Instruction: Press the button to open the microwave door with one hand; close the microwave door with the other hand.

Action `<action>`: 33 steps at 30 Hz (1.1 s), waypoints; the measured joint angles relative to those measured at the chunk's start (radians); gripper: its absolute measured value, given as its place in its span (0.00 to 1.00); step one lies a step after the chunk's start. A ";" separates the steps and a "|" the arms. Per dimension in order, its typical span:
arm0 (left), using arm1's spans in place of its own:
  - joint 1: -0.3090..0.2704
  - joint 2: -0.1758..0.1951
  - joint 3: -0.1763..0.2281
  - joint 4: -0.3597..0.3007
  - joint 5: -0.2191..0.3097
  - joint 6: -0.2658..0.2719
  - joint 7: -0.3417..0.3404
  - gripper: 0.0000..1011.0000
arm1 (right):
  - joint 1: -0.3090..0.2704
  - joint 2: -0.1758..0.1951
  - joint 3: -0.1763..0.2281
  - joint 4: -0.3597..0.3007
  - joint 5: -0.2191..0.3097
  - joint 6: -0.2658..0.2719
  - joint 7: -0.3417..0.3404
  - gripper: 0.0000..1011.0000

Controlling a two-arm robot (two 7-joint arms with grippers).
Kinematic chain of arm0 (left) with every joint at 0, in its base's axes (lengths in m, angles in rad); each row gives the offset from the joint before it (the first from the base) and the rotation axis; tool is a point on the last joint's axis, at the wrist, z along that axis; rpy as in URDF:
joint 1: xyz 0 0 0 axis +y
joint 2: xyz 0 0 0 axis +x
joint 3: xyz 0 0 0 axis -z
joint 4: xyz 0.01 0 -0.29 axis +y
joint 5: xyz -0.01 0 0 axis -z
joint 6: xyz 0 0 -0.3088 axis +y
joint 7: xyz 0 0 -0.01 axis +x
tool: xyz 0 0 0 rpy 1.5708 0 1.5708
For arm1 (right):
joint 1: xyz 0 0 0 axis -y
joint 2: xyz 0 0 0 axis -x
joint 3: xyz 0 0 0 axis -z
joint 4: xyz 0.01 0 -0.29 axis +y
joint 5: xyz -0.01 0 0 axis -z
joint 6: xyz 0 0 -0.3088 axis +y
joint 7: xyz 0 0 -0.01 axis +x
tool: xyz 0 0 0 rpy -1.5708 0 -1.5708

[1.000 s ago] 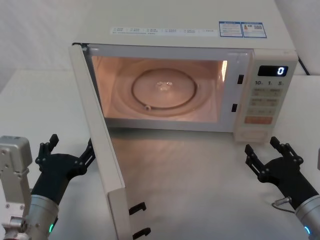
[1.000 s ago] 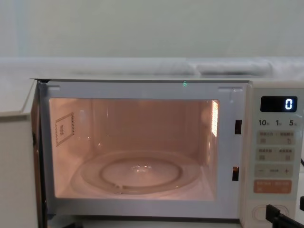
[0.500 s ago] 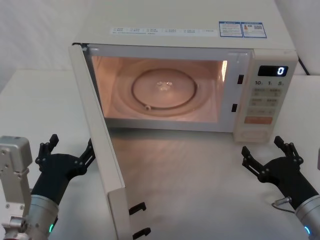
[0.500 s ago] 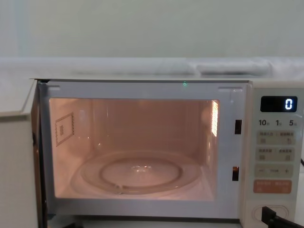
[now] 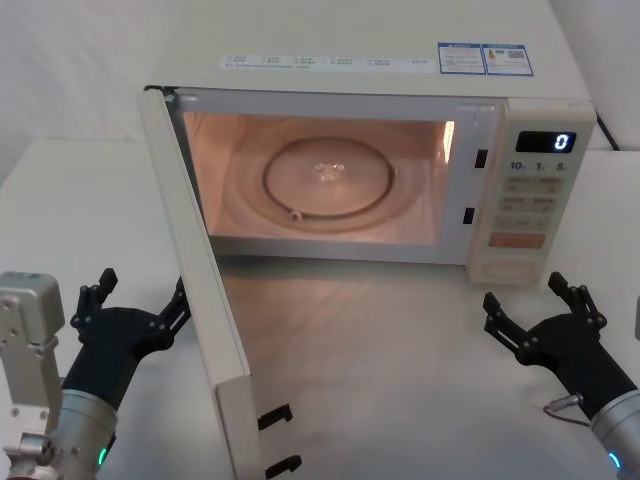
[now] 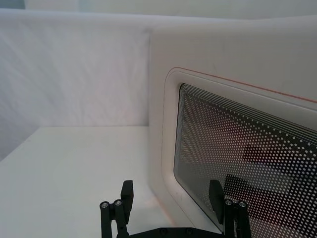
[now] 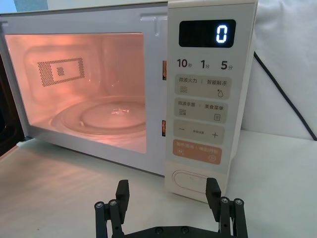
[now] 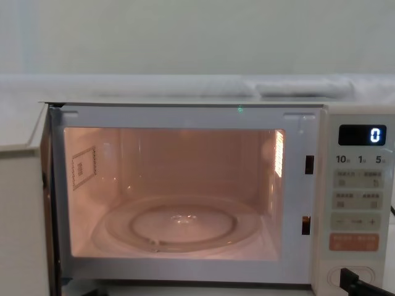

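The microwave door (image 5: 195, 300) stands swung wide toward the bench's left front. Left end effector (image 5: 135, 318), fingers apart, sits just outside it: push flat on the outer panel, sweeping rightward. Right end effector (image 5: 540, 325), spread, waits below the button (image 7: 190, 182).

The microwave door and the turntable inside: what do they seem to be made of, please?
The microwave door: probably cream plastic, smooth and matte, with even moulded edges. Its window looks like glass or clear plastic behind a dotted, likely metal, screen. The turntable appears to be clear glass; it glints and the lit floor shows through it.
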 joint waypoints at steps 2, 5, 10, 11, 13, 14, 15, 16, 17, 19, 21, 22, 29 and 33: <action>0.000 0.000 0.000 0.000 0.000 0.000 0.000 0.99 | 0.000 0.000 0.000 0.000 0.000 0.000 0.000 0.99; 0.000 0.000 0.000 0.000 0.000 0.000 0.000 0.94 | 0.000 0.000 0.000 0.000 0.000 0.000 0.000 0.99; 0.000 0.000 0.000 0.000 0.000 0.000 0.000 0.84 | 0.000 0.000 0.000 0.000 0.000 0.000 0.000 0.99; 0.000 0.000 0.000 0.000 0.000 0.000 0.000 0.81 | 0.000 0.000 0.000 0.000 0.000 0.000 0.000 0.99; 0.000 0.000 0.000 0.000 0.000 0.000 0.000 0.76 | 0.000 0.000 0.000 0.000 0.000 0.000 0.000 0.99; 0.000 0.000 0.000 0.000 0.000 0.000 0.000 0.73 | 0.000 0.000 0.000 0.000 0.000 0.000 0.000 0.99; 0.000 0.000 0.000 0.000 0.000 0.000 0.000 0.68 | 0.000 0.000 0.000 0.000 0.000 0.000 0.000 0.99; 0.000 0.000 0.000 0.000 0.000 0.000 0.000 0.68 | 0.000 0.000 0.000 0.000 0.000 0.000 0.000 0.99; 0.000 0.000 0.000 0.000 0.000 0.000 0.000 0.64 | 0.000 0.000 0.000 0.000 0.000 0.000 0.000 0.99; 0.000 0.000 0.000 0.000 0.000 0.000 0.000 0.58 | 0.000 0.000 0.000 0.000 0.000 0.000 0.000 0.99; 0.000 0.000 0.000 0.000 0.000 0.000 0.000 0.52 | 0.000 0.000 0.000 0.000 0.000 0.000 0.000 0.99; 0.000 0.000 0.000 0.000 0.000 0.000 0.000 0.47 | 0.000 0.000 0.000 0.000 0.000 0.000 0.000 0.99; 0.000 0.000 0.000 0.000 0.000 0.000 0.000 0.25 | 0.000 0.000 0.000 0.000 0.000 0.000 0.000 0.99; 0.000 0.000 0.000 0.000 0.000 0.000 0.000 0.13 | 0.000 0.000 0.000 0.000 0.000 0.000 0.000 0.99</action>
